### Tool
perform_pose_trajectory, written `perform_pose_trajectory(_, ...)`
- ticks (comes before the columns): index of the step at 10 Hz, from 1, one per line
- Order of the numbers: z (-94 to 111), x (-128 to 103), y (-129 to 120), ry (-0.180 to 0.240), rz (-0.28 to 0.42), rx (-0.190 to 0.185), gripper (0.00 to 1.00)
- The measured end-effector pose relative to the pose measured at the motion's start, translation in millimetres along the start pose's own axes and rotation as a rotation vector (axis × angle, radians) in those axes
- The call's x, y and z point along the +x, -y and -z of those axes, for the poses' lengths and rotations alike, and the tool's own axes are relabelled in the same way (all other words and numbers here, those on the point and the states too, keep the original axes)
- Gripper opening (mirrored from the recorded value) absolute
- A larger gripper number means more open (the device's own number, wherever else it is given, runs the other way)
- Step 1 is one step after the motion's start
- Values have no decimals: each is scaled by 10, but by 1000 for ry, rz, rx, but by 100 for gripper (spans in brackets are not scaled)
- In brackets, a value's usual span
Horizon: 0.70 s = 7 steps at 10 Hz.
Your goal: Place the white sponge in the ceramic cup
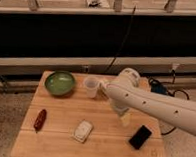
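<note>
The white sponge (83, 130) lies flat on the wooden table (64, 108), near its front middle. The ceramic cup (91, 86) stands upright at the back middle, just right of the green bowl. My white arm reaches in from the right across the table's middle. The gripper (125, 117) hangs below the arm as a pale piece, right of the sponge and in front of the cup, touching neither. It is open with nothing in it. The arm's end sits close to the cup's right side.
A green bowl (60, 83) stands at the back left. A red object (40, 119) lies near the left edge, and a black phone (140, 136) at the front right. The arm covers the spot right of the cup. A dark wall with cables runs behind the table.
</note>
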Motion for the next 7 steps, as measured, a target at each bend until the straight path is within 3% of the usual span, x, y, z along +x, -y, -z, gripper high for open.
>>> perform_pose_trajectory(7, -49, -401, 133, 18, 198, -14, 80)
